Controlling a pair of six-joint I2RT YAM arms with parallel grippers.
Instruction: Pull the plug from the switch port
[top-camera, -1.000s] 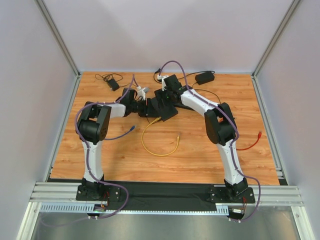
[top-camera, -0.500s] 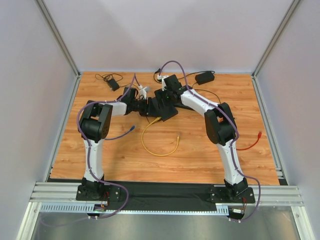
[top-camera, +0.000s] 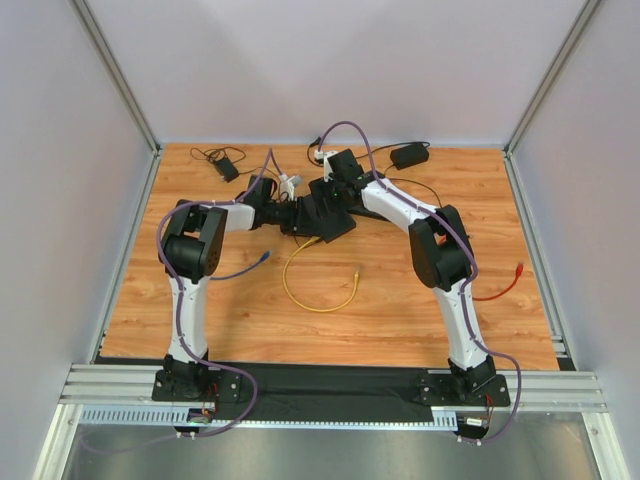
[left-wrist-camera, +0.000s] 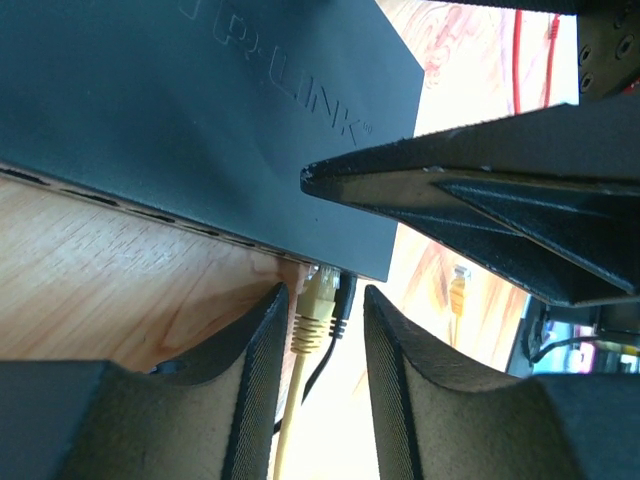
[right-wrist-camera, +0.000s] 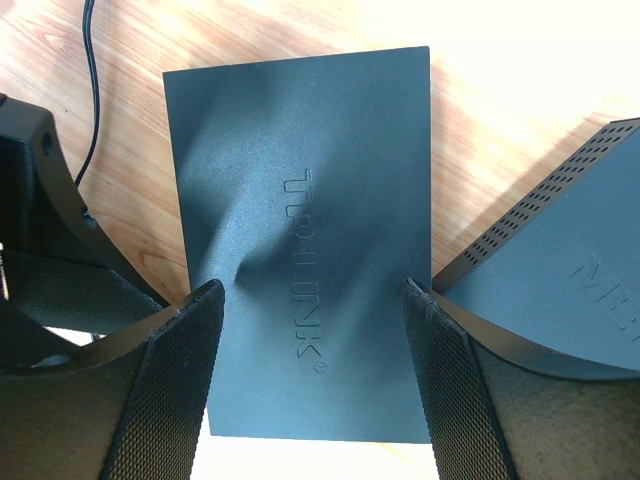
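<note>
The dark switch (top-camera: 322, 214) lies flat at the table's back middle. In the left wrist view its top face (left-wrist-camera: 200, 110) fills the upper left. A yellow plug (left-wrist-camera: 318, 300) sits in a port on its edge, with a black power plug (left-wrist-camera: 344, 300) beside it. My left gripper (left-wrist-camera: 325, 292) is open, with its fingers (left-wrist-camera: 255, 380) on either side of both plugs. The left finger is close to the yellow plug and a gap shows on the right. My right gripper (right-wrist-camera: 312, 288) is open, its fingertips (right-wrist-camera: 205, 310) resting on the top face of the switch (right-wrist-camera: 300, 150).
A second grey vented box (right-wrist-camera: 560, 270) lies against the switch. The yellow cable (top-camera: 300, 292) loops across the middle of the table. A blue cable end (top-camera: 264, 257), a red cable (top-camera: 503, 284) and two black power adapters (top-camera: 409, 154) (top-camera: 228, 168) lie around.
My left arm has shifted slightly right toward the switch and its jaws have narrowed a little. The right arm has not moved.
</note>
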